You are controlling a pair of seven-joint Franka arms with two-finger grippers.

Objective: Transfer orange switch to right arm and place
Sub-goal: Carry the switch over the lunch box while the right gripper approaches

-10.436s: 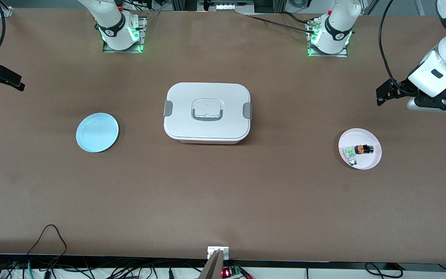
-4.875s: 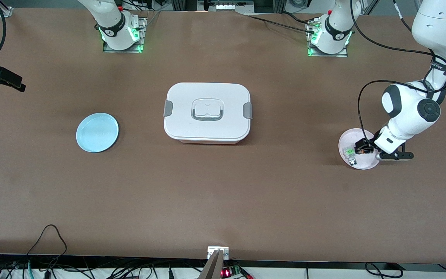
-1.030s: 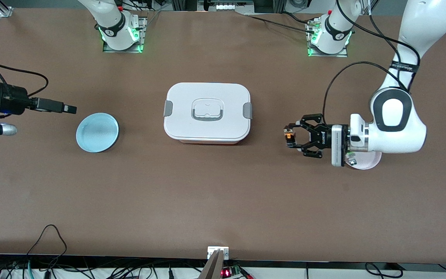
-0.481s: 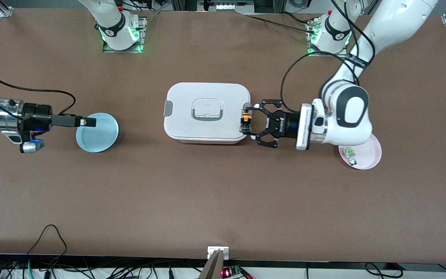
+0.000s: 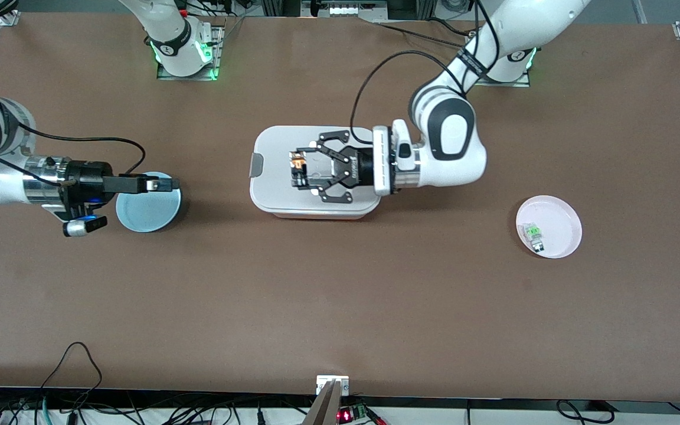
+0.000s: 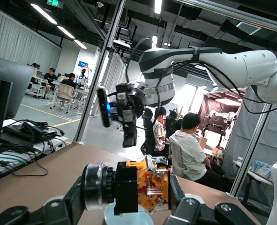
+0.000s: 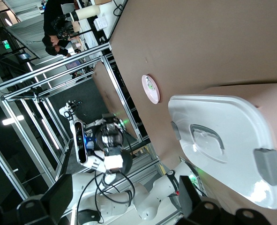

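Note:
The orange switch [image 5: 296,165], a stubby black part with an orange face, is held in my left gripper [image 5: 298,169], which is shut on it. The gripper hangs sideways over the lid of the white box [image 5: 275,192]. In the left wrist view the switch [image 6: 145,187] fills the gap between the fingers, and the left gripper [image 6: 131,199] clamps it at both ends. My right gripper [image 5: 164,185] is open and empty. It points toward the box and hovers over the edge of the blue plate [image 5: 142,215]. Its fingers [image 7: 58,197] stand wide apart.
A pink plate [image 5: 561,218] toward the left arm's end of the table holds a pale part with a green top [image 5: 533,232]. The closed white box with grey latches stands mid-table. Cables hang along the table edge nearest the front camera.
My left gripper carried the switch from beside the box's edge to over its lid, toward the right arm. My right gripper moved a little farther across the blue plate toward the box.

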